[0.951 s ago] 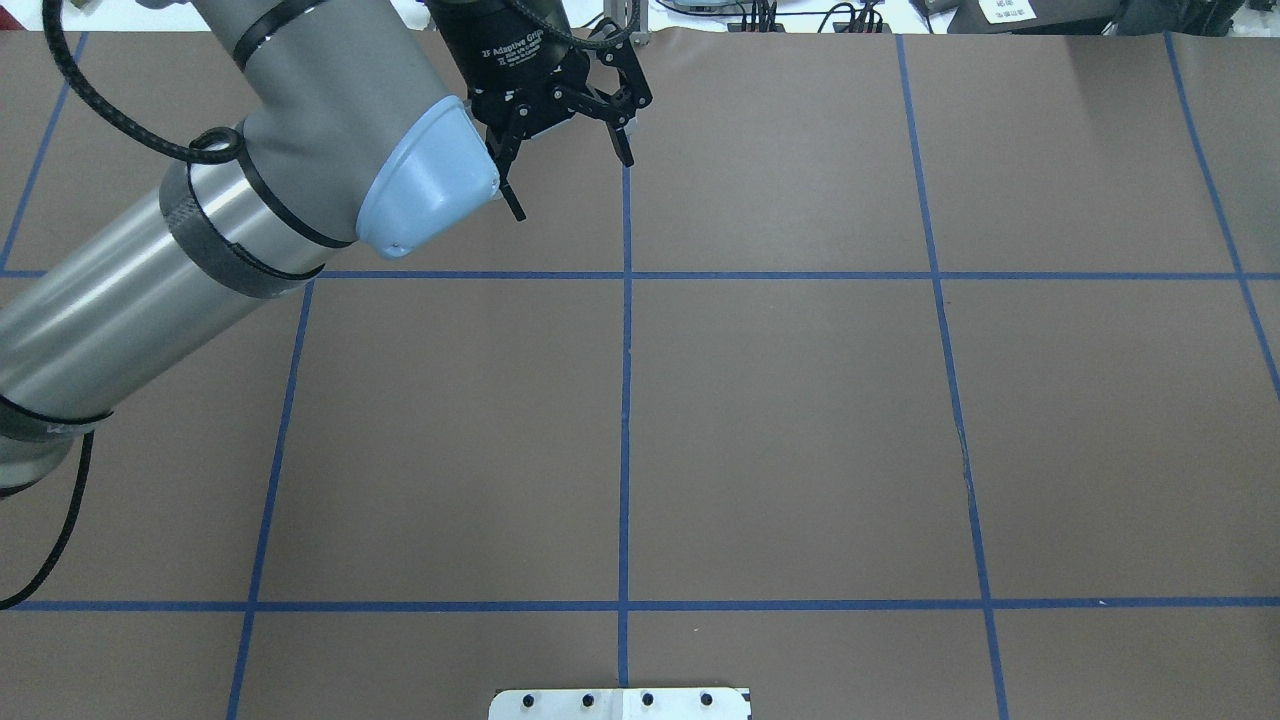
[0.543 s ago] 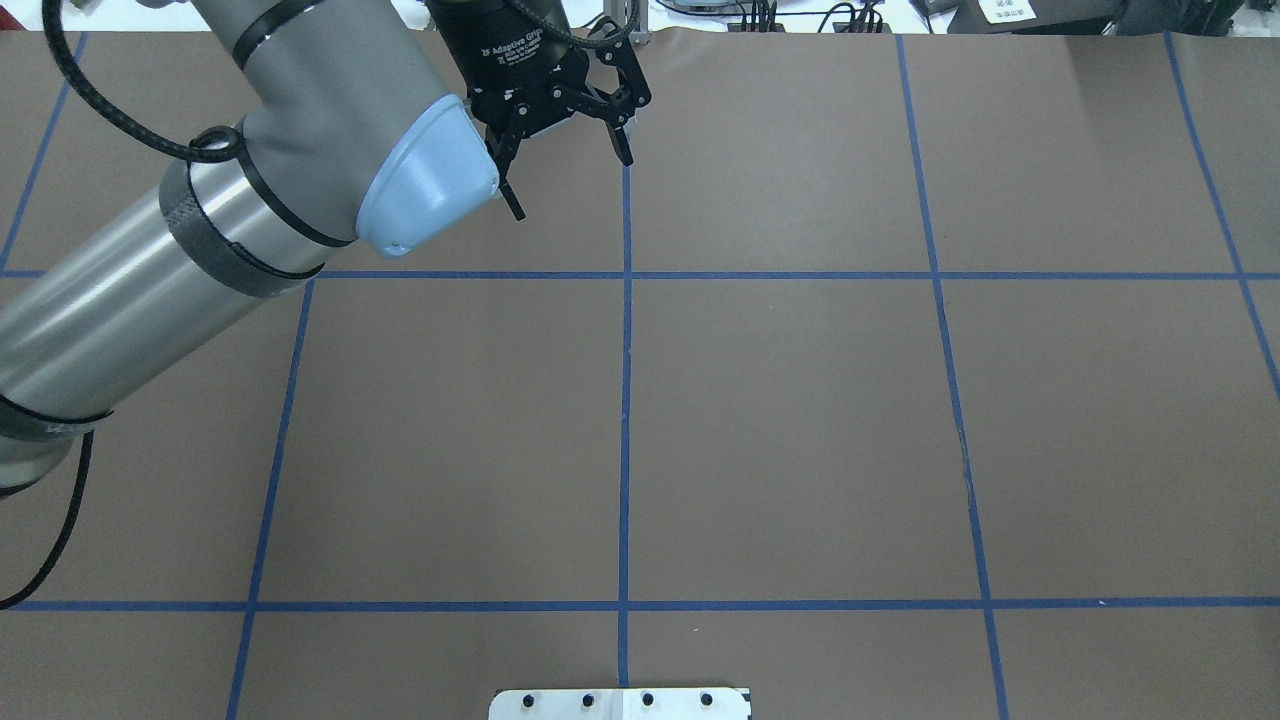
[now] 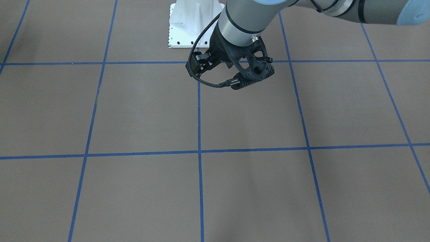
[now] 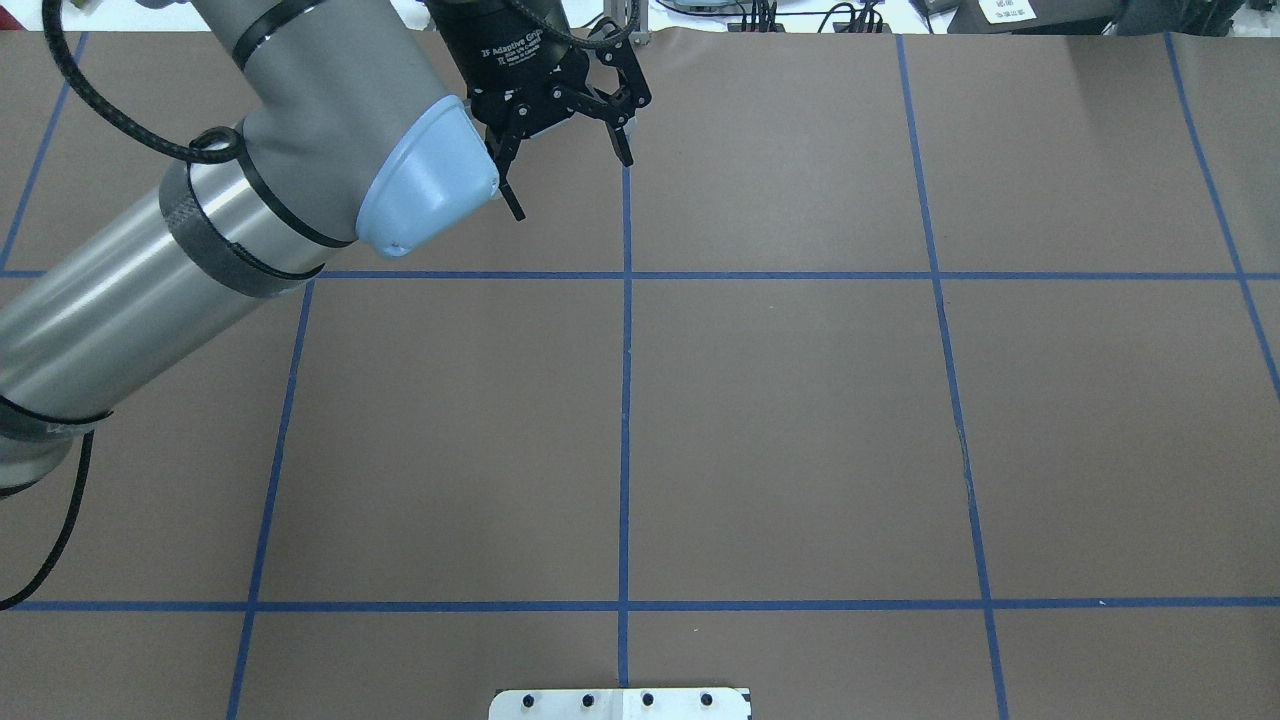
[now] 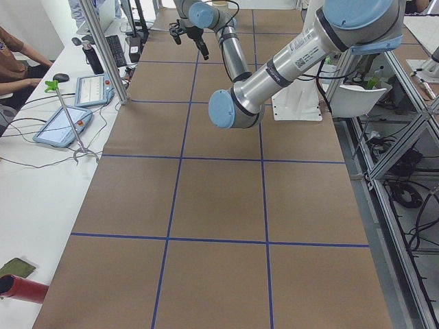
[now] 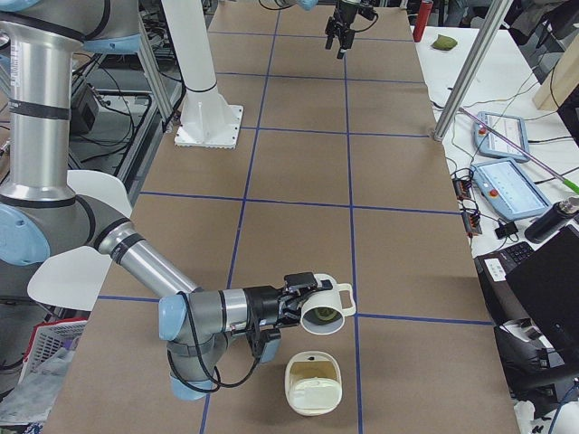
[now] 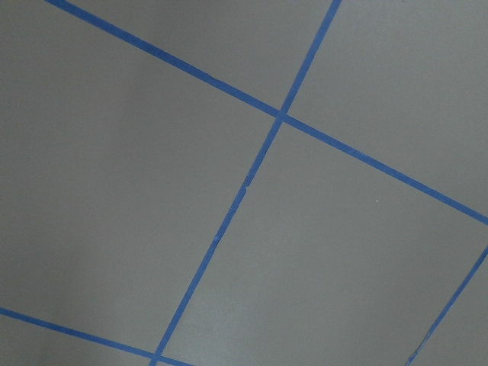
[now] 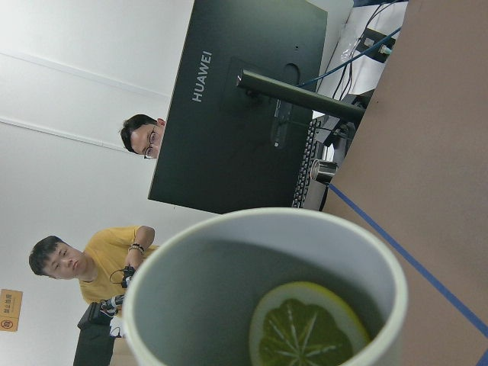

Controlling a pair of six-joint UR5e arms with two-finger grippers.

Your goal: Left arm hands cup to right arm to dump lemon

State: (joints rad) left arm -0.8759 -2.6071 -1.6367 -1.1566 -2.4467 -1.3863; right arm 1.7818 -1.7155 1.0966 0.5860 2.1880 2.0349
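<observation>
My left arm (image 4: pixel 200 220) reaches to the far middle of the table. Its gripper (image 4: pixel 573 188) is open and empty above the brown mat; it also shows small in the exterior right view (image 6: pixel 339 41). The latticed wrist mount (image 3: pixel 250 69) shows in the front-facing view. My right arm (image 6: pixel 208 316) shows only in the exterior right view, at the near end of the table. The cream cup (image 6: pixel 339 297) sits at its tip, tipped on its side. That gripper is closed on the cup. The right wrist view looks into the cup (image 8: pixel 191 305), with the lemon (image 8: pixel 309 328) inside.
A second cream-white container (image 6: pixel 312 384) stands on the mat just below the held cup. The white arm base (image 3: pixel 195 27) sits at the robot's edge. Metal posts (image 6: pixel 470 72), tablets (image 6: pixel 507 185), a monitor (image 8: pixel 236 114) and seated people (image 8: pixel 114 259) line the far side.
</observation>
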